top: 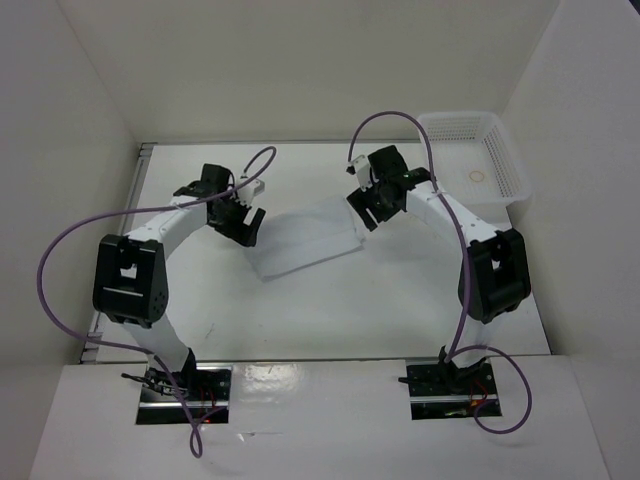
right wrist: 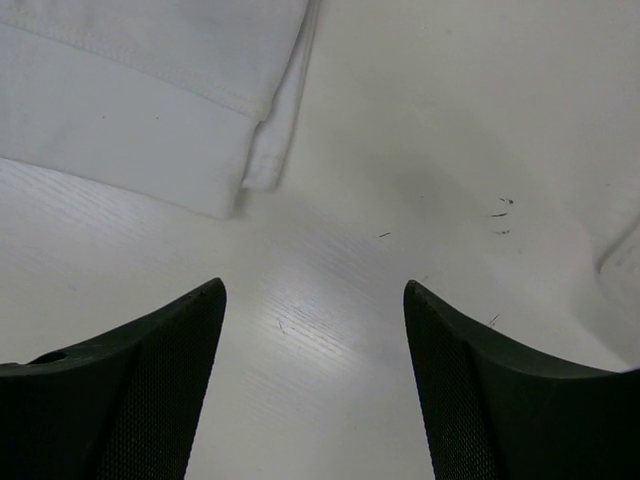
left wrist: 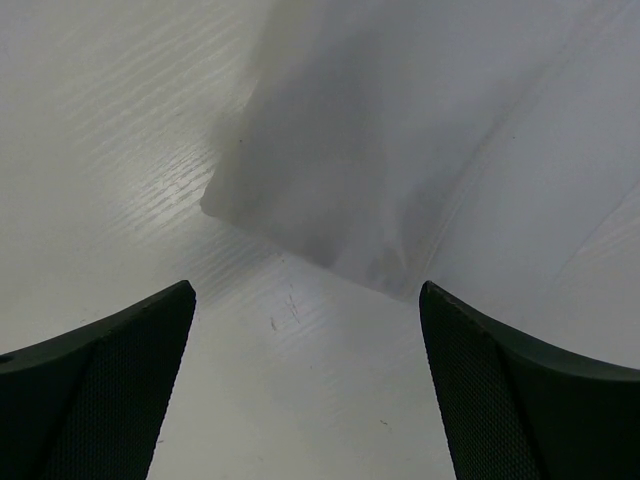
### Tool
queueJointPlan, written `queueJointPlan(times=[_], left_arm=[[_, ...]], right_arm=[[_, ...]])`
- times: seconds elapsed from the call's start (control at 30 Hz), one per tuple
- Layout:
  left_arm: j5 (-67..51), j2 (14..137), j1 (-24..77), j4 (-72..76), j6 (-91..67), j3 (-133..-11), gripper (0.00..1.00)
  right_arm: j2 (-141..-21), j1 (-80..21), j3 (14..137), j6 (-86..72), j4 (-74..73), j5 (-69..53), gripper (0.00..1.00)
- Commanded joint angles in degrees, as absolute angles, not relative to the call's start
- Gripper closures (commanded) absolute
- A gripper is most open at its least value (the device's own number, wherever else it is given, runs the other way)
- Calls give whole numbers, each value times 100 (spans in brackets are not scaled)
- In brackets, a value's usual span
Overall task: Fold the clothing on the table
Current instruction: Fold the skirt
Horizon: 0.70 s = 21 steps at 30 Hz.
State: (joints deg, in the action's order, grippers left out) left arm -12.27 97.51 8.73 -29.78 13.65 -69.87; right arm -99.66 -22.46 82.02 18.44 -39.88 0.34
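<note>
Because the white garment (top: 305, 240) lies in stacked layers at the centre of the counter (top: 330, 310), a pinch catching only the top layer would peel the fold open. Overhead view: both arms bow inward, left end effector (top: 245, 225) at the garment's 9 o'clock edge, right end effector (top: 368, 208) at 2 o'clock, mesh basket (top: 505, 165) beyond. Left wrist view: jaws wide apart, empty, garment corner at 12 o'clock. Right wrist view: jaws apart, empty, hemmed layers at 11 o'clock.
</note>
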Motion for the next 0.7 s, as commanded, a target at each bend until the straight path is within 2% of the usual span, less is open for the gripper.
queueJointPlan(times=[0.0,0.1,0.27,0.4,0.43,0.47,0.67], left_arm=[[-1274,9975,853,-2734,1626,-6943,3],[-1344,10186,695,-2672,1574,-6996,4],[-1617,10634,563,-2672,1521,-7400,13],[-1722,10819,510,-2672,1521,-7611,30],[-1792,10889,510,-2672,1521,-7611,37],[-1793,10890,510,-2672,1521,-7681,40],[-2030,11179,510,-2838,1634,-7954,42]], right_arm=[[-9984,-2206,8296,1723,-4008,-114,23],[-10116,-2206,8358,1723,-4061,-166,23],[-10169,-2206,8411,1723,-4113,-167,23],[-10169,-2206,8411,1723,-4113,-167,23],[-10169,-2206,8411,1723,-4113,-167,23],[-10169,-2206,8411,1723,-4113,-167,23],[-10169,-2206,8411,1723,-4113,-167,23]])
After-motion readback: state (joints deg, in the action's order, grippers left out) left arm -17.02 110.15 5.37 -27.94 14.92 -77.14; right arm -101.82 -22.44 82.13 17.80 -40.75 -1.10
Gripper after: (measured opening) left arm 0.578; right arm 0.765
